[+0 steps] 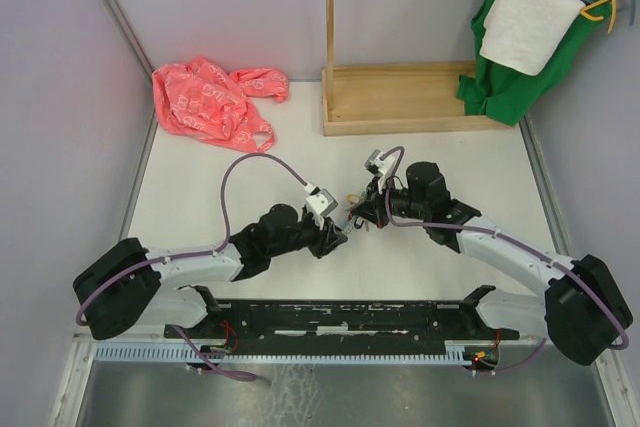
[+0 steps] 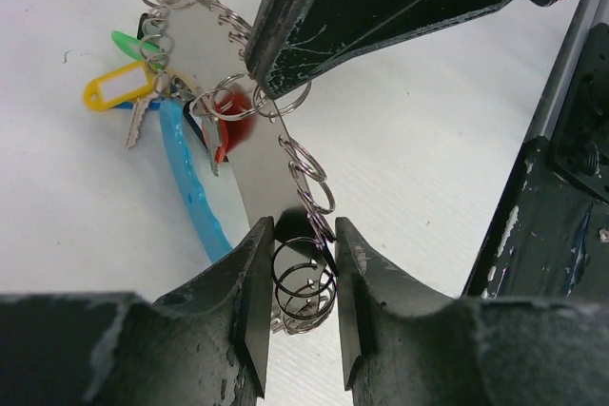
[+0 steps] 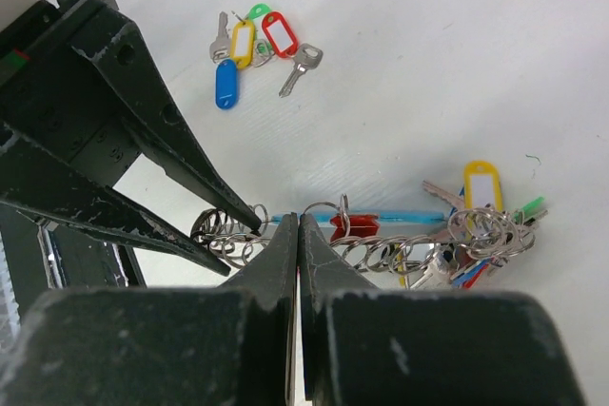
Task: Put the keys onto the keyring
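Keyring (image 1: 356, 218) is mid-frame in the top view, held up above the white worktop (image 1: 180, 187), strung between the two arm tips.

Left end effector (image 2: 297, 301): narrow gap. The coil of grey rings at the loop's end fills it and touches both pads (image 2: 249, 316).

Right end effector (image 3: 298, 227): jaws closed tip to tip, tips against the ring chain. Can't tell if a ring is actually pinched.

Blue sleeve (image 2: 190, 187) of the loop runs beside the chain, left of centre in the left wrist view.

Hung keys (image 3: 433, 268) bunch at the loop's other end, with a yellow tag (image 3: 482, 183), green tag (image 3: 529, 207) and red tag (image 2: 224, 119).

Loose keys (image 3: 242, 43) lie apart from the loop, upper left of the right wrist view. Yellow, red, blue and green tags there, two silver blades showing.

Back of the worktop in the top view: pink bag (image 1: 210, 102) upper left, wooden stand (image 1: 400, 97) top centre, green cloth (image 1: 510, 87) and white towel (image 1: 528, 19) upper right.
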